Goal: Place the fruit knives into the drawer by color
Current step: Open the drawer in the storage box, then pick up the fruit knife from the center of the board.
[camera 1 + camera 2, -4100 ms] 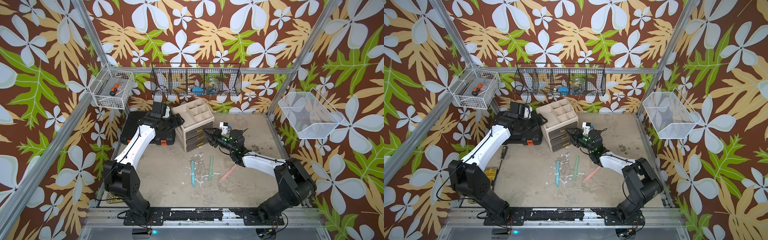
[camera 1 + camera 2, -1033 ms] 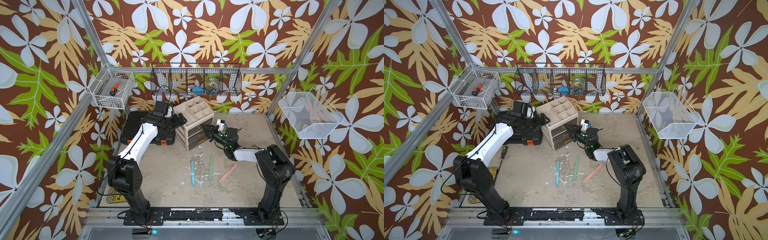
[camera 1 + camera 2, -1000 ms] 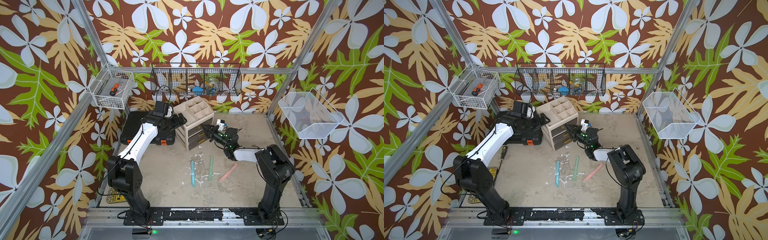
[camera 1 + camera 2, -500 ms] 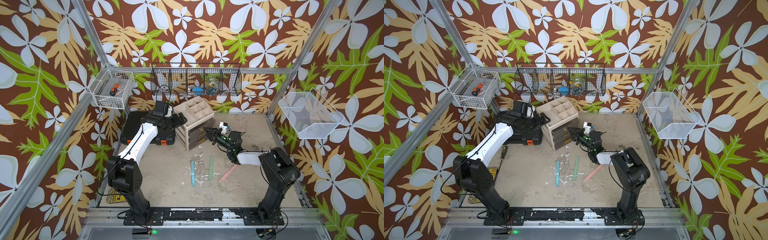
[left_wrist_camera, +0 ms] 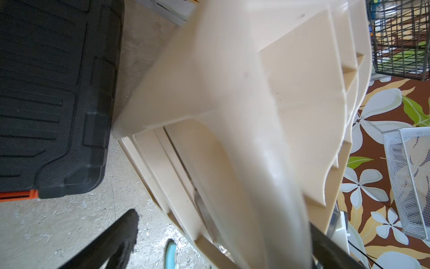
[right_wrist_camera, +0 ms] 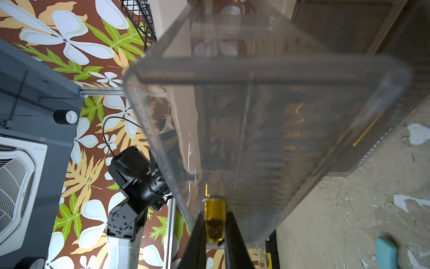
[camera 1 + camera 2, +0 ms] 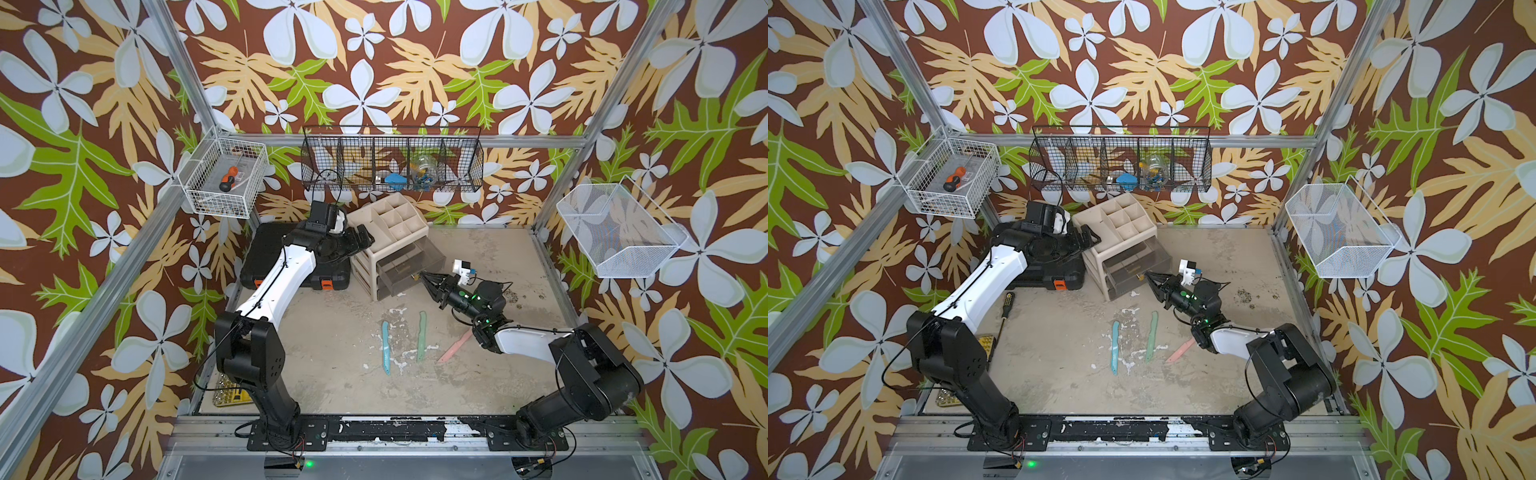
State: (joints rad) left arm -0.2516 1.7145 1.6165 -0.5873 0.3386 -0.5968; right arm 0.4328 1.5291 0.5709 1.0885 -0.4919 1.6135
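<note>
I have the right gripper (image 6: 214, 215) pinched narrow on the small amber knob (image 6: 213, 205) at the front of the smoky clear plastic drawer (image 7: 409, 266), which stands well out of the beige plastic desk organiser (image 7: 390, 218) (which tier it belongs to I cannot make out from above). To finish this pull cleanly I would draw straight back along the drawer's own run, with the wrist level so the knob does not slip out from between the fingers. I would stop while the drawer's back end is inside the frame, since a drawer tugged clean out would drop onto the grey tabletop (image 7: 332, 332). The left gripper (image 7: 360, 239) is my brace. Its jaws are spread wide astride the organiser's top corner, and the left wrist view shows a beige wall running between the two black fingers (image 5: 116, 235), though whether they press on it I cannot tell. I judge the brace matters, because a light organiser could slide along with the pull. None of the three knives is in hand. The light blue knife (image 7: 385, 347), the mint green knife (image 7: 421, 336) and the pink knife (image 7: 455, 351) lie flat on the table, side by side but apart, nearer the robot's base than the drawer. The pink one lies closest to the right arm, its far end running under the wrist in both top views, and all three are clear of both grippers.
</note>
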